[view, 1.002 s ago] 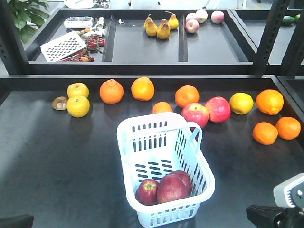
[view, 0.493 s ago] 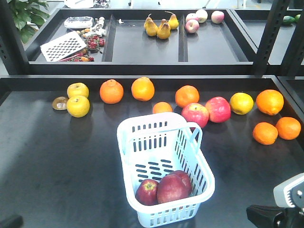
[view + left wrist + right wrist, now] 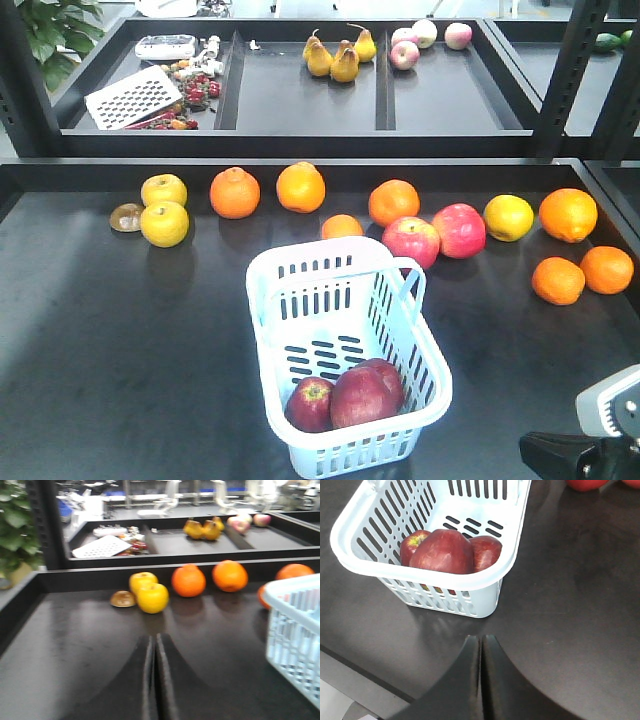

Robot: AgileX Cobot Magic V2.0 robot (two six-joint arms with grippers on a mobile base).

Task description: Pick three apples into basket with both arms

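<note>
We judge the task as finished: three apples [image 3: 441,551] lie together at the near end of the basket [image 3: 270,275], though the front view shows only two clearly. Our left gripper [image 3: 153,680] and right gripper [image 3: 481,680] both have their jaws pressed together, holding nothing. The arms themselves are mostly cut off.

no readable text, labels or numbers
</note>
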